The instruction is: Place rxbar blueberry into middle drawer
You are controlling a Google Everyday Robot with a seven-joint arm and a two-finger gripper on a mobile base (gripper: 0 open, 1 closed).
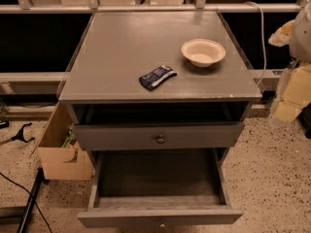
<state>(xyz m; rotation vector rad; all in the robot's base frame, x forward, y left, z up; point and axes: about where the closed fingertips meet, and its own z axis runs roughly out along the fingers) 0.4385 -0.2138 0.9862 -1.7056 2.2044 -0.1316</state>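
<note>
the rxbar blueberry (pixel 157 76) lies flat on the grey cabinet top (pixel 116 47), turned on a diagonal near the front edge. it is in front and to the left of the cream bowl (pixel 203 52) and clear of it. nothing grips it. the gripper (pixel 290 93) hangs off the cabinet's right side, well above the top and well apart from the bar; whether it is released or clenched i cannot tell, though it carries nothing blue.

the middle drawer (pixel 160 178) stands pulled far out toward the camera, its dark tray bare and facing up, which reads as a target made ready for a drop from above. the upper drawer (pixel 121 136) with its round knob (pixel 160 139) sticks out only a little (enough to overhang the back of the open tray). a cardboard box (pixel 60 154) sits on the floor to the left.

by my judgement the task is at its start: the bar has yet to be picked up, and the reach should come in from the right, passing the bowl without nudging it.
</note>
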